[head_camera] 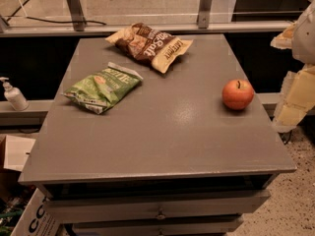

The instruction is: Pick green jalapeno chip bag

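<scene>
Here, the green jalapeno chip bag (103,87) is seen lying flat on the left part of the bench (162,132), roughly midway between the front and back edges. It is set at a slant, with its white top edge turned toward the back right and its lower end toward the bench's left edge. White lettering is shown on its crinkled, light-green face. Nothing is touched by it except the bench surface.

Just behind it, toward the back of the bench, a larger brown-and-tan chip bag (150,45) is laid, also at a slant. A narrow strip of grey surface is left between the two bags. A red-orange apple (237,94) is stood stem up near the right edge, well apart from both bags.

The end effector (294,102) is found at the far right border of the view, beyond the bench's right edge and near the apple. It is seen as pale cream-coloured parts partly cut off by the frame. It is well apart from the green bag. Nothing can be made out in its grasp, and it is fully open.

Below the top, drawers (160,208) are fitted at the front. To the left, a white pump bottle (14,95) is stood on a low ledge (29,107), and a cardboard box (29,218) is placed by the front left corner.
</scene>
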`<state>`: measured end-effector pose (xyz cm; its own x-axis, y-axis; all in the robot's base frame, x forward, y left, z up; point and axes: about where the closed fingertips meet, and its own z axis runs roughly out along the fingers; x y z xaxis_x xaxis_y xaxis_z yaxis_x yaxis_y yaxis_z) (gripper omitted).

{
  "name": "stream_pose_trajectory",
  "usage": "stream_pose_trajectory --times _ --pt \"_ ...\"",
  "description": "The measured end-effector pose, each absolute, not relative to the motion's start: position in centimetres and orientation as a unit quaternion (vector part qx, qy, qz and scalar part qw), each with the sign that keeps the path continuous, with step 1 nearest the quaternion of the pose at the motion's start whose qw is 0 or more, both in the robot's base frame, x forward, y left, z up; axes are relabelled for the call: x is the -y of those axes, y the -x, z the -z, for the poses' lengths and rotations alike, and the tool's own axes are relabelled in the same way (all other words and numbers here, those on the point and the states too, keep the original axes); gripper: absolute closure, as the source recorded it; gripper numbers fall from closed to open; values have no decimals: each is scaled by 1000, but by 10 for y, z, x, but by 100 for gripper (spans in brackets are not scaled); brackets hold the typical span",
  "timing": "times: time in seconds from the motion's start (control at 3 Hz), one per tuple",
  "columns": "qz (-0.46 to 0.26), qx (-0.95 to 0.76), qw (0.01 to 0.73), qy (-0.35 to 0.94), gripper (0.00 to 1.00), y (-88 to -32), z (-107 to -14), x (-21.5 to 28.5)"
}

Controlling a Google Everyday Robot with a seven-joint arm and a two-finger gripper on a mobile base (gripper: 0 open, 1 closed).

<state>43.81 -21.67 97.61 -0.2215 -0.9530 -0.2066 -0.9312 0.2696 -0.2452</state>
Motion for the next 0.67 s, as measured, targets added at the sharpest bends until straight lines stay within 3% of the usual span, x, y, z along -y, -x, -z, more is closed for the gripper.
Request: stream_pose_trajectory --times 0.67 --pt "22 -773 176 609 0 -446 -975 198"
